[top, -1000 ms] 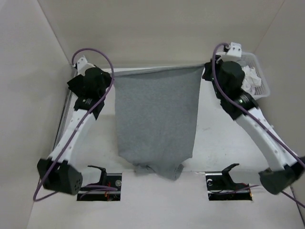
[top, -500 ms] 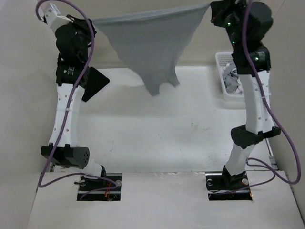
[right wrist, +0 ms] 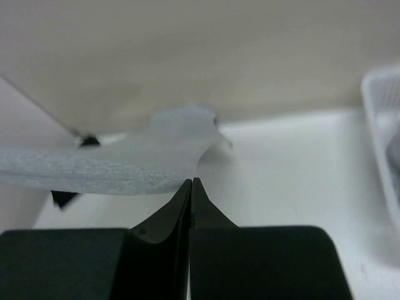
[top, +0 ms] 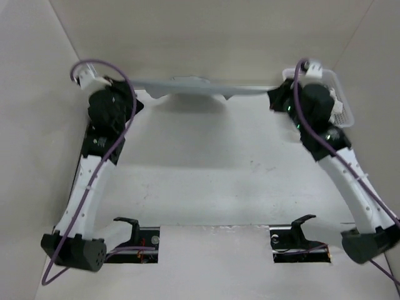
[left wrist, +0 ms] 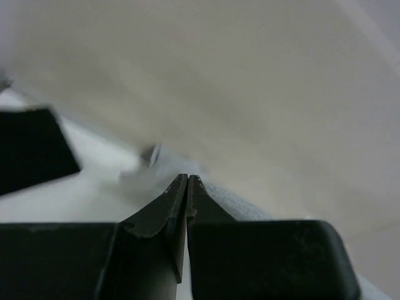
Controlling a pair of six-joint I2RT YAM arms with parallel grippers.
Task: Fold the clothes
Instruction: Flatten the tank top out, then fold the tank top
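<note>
— Grey knit, that garment, drawn out in a line between the two arms along the far edge of the table. It seems to be lifted clear of the surface. From above I only see it edge-on, a thin band with a little bulge in the middle.

— Who has hold of it?

— Both. The left gripper has its jaws pressed tight together, with grey cloth running off beside the tips. The right gripper is pinched closed the same way, the cloth meeting its tips. One end each, I'd say.

— Will it behave?

— Light and floppy, I reckon. No stiffness at all, so it will droop wherever it isn't held, and a knit like that stretches if pulled hard. It shouldn't slide out of a firm pinch. The corners or the hem edge are the places to take it, hands wide apart, so it lies flat when it comes down.

— Anything else about?

— White plastic basket in the far right corner, just behind the right arm. There's white crumpled stuff in it, more cloth by the look, though the arm hides most of it. Over on the left a black cloth lies on the table near that arm.
</note>
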